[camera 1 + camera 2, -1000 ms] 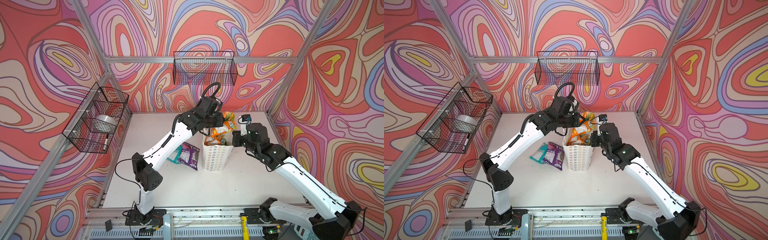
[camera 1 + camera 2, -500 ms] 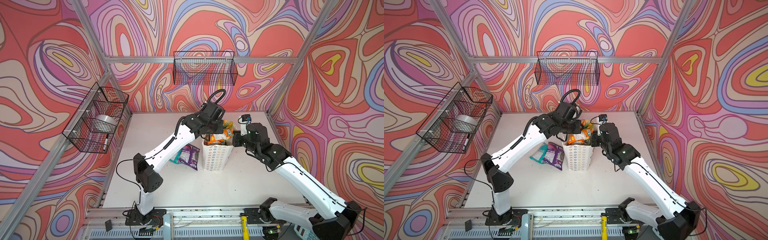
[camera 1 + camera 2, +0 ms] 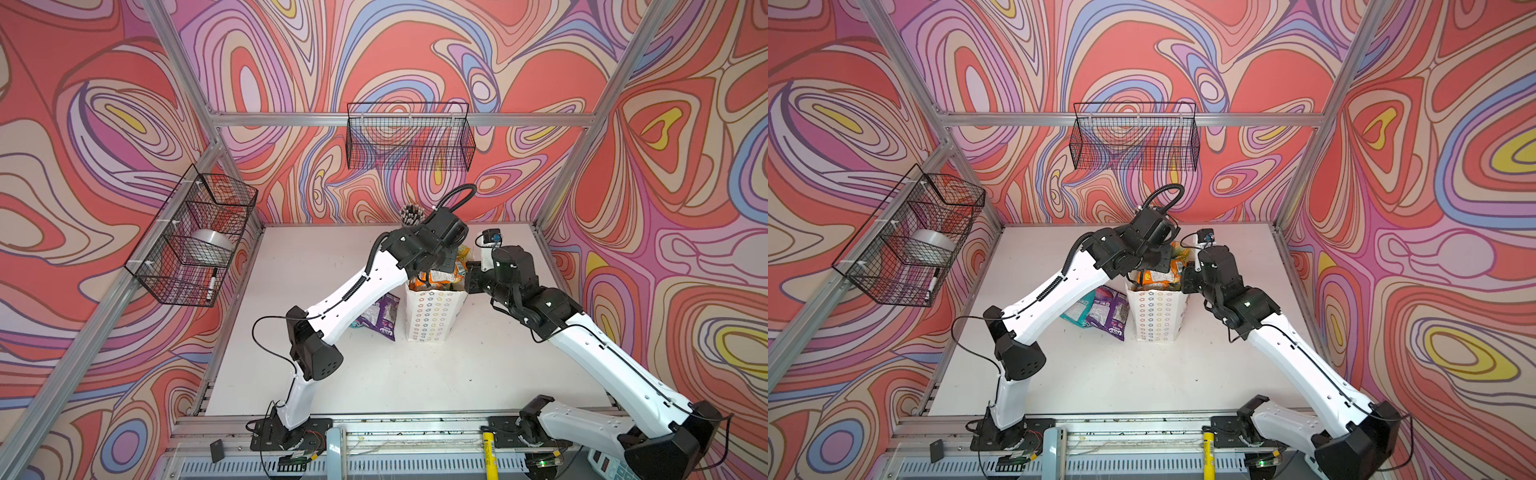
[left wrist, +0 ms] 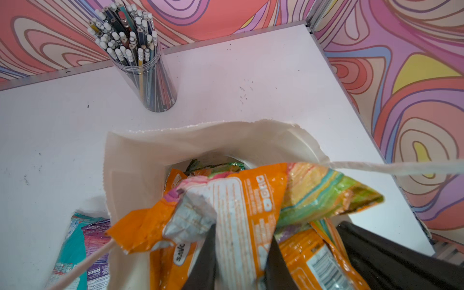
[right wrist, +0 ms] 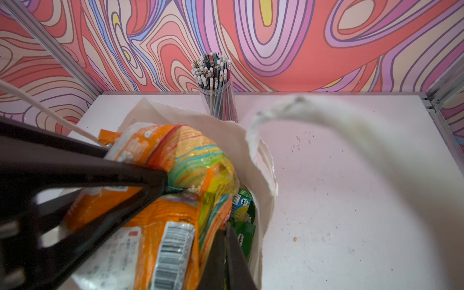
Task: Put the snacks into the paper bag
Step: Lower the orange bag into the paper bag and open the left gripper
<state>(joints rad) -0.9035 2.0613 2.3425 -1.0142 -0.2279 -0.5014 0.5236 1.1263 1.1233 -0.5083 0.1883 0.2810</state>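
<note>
Left wrist view: orange pouch clamped over the bag's mouth

Left wrist camera shows the left gripper [image 4: 241, 261] with its jaws closed on a crumpled orange pouch [image 4: 238, 200]. The pouch hangs tilted over the open mouth of the paper bag [image 4: 150, 140], its striped end reaching past the rim. Under it in the bag lie a second orange pouch [image 4: 308, 251] and green pouches [image 5: 242, 208]. A cord handle [image 4: 401, 168] shows on either side of the held pouch.

In both top views the bag stands upright near the middle of the table [image 3: 374, 374], with pouches poking above its rim. The right gripper [image 5: 225, 233] sits at the bag wall on the right arm's side, jaws pressed together, tips just inside the rim over the green pouches. Whether paper is pinched between them cannot be told.

A purple pouch [image 3: 1108, 311] and a teal pouch [image 3: 1079, 309] lie overlapping on the table just beside the bag, on the left arm's side. A clear cup of pencils [image 4: 150, 75] stands behind the bag by the back wall
</note>
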